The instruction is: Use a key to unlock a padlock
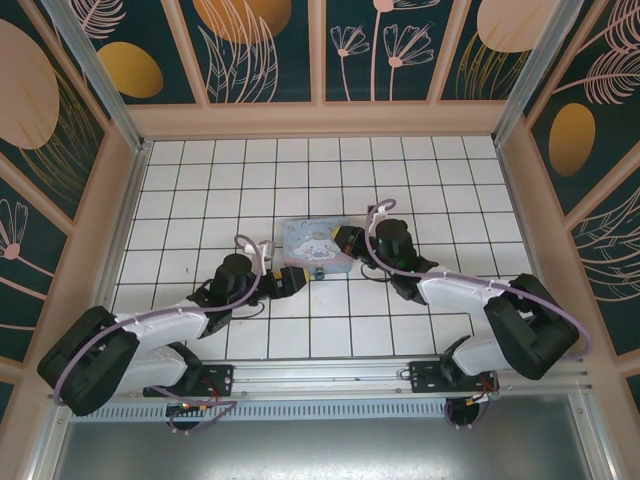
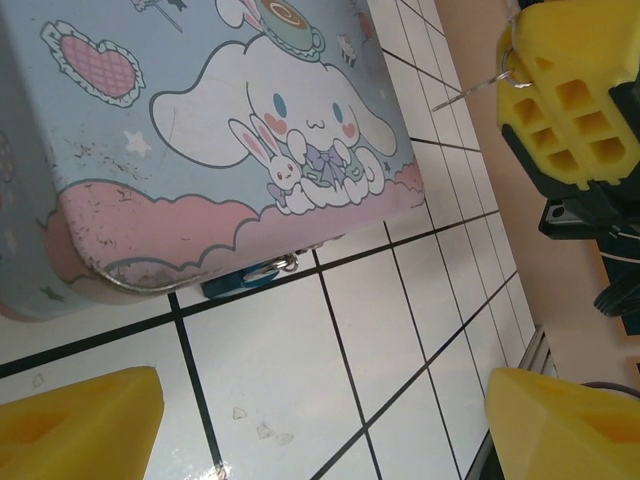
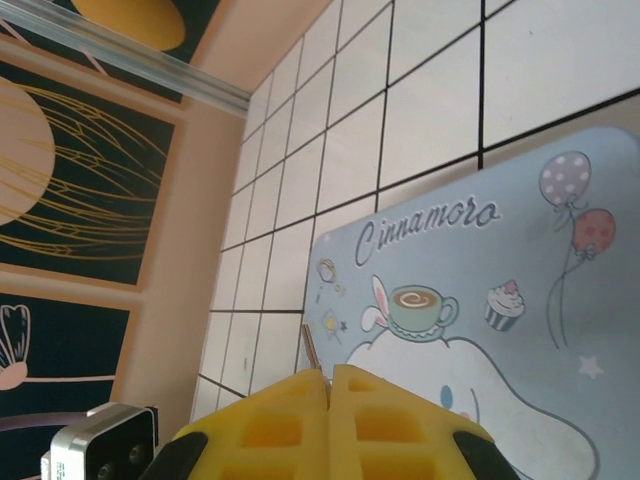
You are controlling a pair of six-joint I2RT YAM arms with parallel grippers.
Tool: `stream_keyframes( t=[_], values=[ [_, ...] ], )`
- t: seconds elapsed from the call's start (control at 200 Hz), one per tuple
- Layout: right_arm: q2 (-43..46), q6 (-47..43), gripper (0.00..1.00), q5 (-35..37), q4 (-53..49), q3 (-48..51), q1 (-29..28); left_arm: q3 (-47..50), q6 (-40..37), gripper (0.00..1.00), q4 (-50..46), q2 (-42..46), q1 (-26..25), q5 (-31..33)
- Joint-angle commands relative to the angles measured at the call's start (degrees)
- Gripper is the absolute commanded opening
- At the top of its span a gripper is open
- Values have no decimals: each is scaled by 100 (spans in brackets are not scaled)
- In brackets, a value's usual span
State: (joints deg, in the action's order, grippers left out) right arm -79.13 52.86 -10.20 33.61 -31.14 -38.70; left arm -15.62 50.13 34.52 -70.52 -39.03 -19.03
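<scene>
Left gripper (image 1: 300,279) released, right gripper (image 1: 350,240) clenched.
Top: both flank a pastel-blue cartoon-print box (image 1: 318,248). Left wrist: tiny dark-blue padlock (image 2: 243,279) touches the box's lower edge, ahead of 2 spread yellow fingers (image 2: 80,425). Right wrist: thin pale metallic key (image 3: 311,350) pinched.

You have a white tiled floor (image 1: 300,190), black grid lines. Around it you have dark teal wall panels (image 1: 260,60), gold botanical print, pale wood frames (image 1: 320,120).

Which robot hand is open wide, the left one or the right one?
The left gripper: its yellow fingers stand far apart by the box. The right gripper is pinched shut on the key.
</scene>
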Motion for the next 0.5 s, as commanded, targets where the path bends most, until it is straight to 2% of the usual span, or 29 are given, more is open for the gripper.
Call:
stream_keyframes(
  t=[0.0, 0.165, 0.495],
  values=[
    [-176, 34, 0, -59, 187, -205, 30, 7, -116, 82, 691, -371, -48, -108],
    [-419, 92, 0, -32, 214, -286, 20, -141, -322, 77, 1053, -1037, -114, -152],
    [-790, 127, 0, 1, 227, -406, 21, -375, -644, 73, 1739, -1954, -319, -70]
  ],
)
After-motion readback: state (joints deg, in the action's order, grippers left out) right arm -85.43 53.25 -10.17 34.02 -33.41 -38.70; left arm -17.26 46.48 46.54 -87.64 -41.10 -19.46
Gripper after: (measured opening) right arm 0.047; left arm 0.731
